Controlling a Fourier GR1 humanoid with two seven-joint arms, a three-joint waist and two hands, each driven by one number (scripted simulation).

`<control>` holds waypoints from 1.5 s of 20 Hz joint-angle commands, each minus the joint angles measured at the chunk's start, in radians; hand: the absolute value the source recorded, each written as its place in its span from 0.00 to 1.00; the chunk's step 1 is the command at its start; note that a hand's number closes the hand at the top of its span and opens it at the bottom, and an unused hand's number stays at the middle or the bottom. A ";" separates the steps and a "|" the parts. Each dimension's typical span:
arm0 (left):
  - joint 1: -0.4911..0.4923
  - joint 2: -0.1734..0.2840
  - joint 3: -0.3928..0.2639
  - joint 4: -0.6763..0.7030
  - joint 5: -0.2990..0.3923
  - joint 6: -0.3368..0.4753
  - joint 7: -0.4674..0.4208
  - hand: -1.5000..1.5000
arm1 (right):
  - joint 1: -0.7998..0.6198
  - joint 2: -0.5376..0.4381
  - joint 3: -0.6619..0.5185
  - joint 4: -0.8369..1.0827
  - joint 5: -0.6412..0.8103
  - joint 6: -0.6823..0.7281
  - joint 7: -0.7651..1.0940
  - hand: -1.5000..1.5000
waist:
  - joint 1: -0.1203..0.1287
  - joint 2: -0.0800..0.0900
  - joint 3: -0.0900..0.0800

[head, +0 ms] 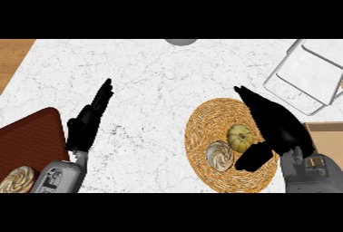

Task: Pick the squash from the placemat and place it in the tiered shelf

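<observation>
White marble counter, right hand (278, 129) spread open just beside the squash (240, 136) on the woven placemat (201, 129), thumb below it: close around it squarely, clear of the neighbouring pastry (219, 156).

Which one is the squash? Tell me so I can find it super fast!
Find the round woven placemat on the white counter's right side, under the right hand. Two things sit on it: the squash is the yellow-green ribbed ball beside the thumb, while the cupcake beside it has pale swirled frosting.
</observation>
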 commanded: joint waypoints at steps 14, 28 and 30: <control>-0.007 -0.046 0.066 0.012 -0.028 -0.068 -0.013 0.50 | 0.038 0.090 -0.043 0.134 0.161 0.073 -0.062 0.00 | -0.001 0.001 0.000; 0.032 -0.065 0.116 0.030 -0.060 -0.114 -0.054 0.50 | 0.159 0.146 -0.026 0.121 0.334 0.069 -0.125 0.00 | -0.004 0.000 0.000; 0.027 -0.081 0.097 0.007 -0.088 -0.107 -0.042 0.50 | 0.049 0.151 -0.092 0.285 0.350 0.045 -0.200 0.00 | 0.001 0.001 0.000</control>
